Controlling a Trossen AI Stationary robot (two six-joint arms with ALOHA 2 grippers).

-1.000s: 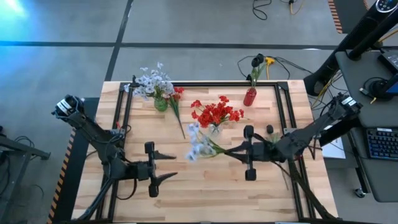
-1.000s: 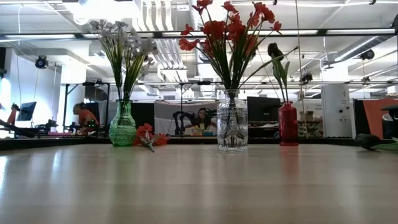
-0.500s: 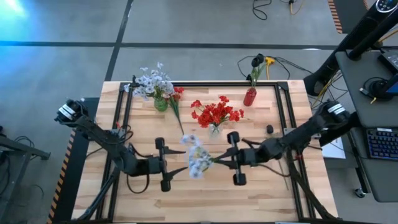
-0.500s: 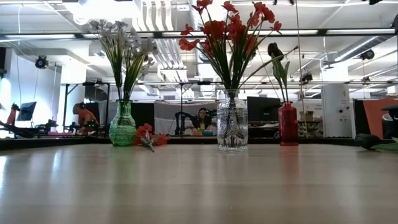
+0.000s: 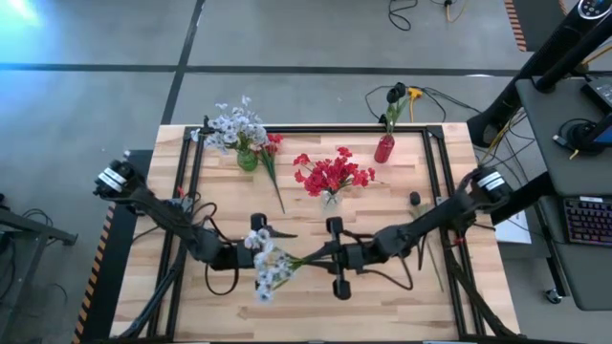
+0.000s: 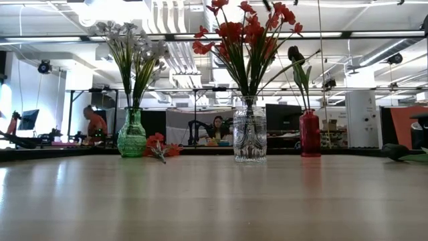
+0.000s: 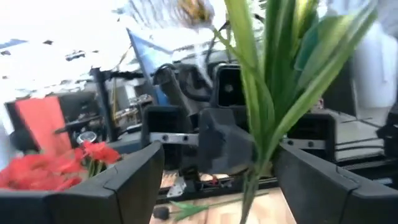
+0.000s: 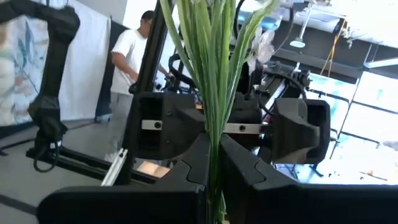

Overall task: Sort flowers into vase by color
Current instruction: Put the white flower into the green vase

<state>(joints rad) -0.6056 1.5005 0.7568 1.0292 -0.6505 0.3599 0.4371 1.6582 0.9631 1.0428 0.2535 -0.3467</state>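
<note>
Above the worktop's [image 5: 143, 287] near middle, my right claw [image 5: 308, 256] pinches the pale spray's [image 5: 265, 270] stem; my left claw [image 5: 269, 247] gapes around it. Vases already hold flowers; one red stem [image 5: 272, 158] lies loose.

1. The held spray [image 5: 268, 270] had pale white-lavender blossoms and green stems.
2. The clear glass vase [image 6: 249, 139] held red flowers [image 6: 244, 30].
3. The green vase [image 6: 132, 138] carried pale blossoms [image 6: 130, 37].
4. The red vase [image 6: 309, 135] bore a dark bloom [image 6: 295, 53].
5. The table [image 5: 382, 306] was light wood.

Hidden and cut off — the held spray

In the right wrist view, the white-lavender flowers' [image 8: 214, 74] blossoms mostly run past the frame edge — stems, leaves and a pale blossom show; the low view shows neither gripper.
</note>
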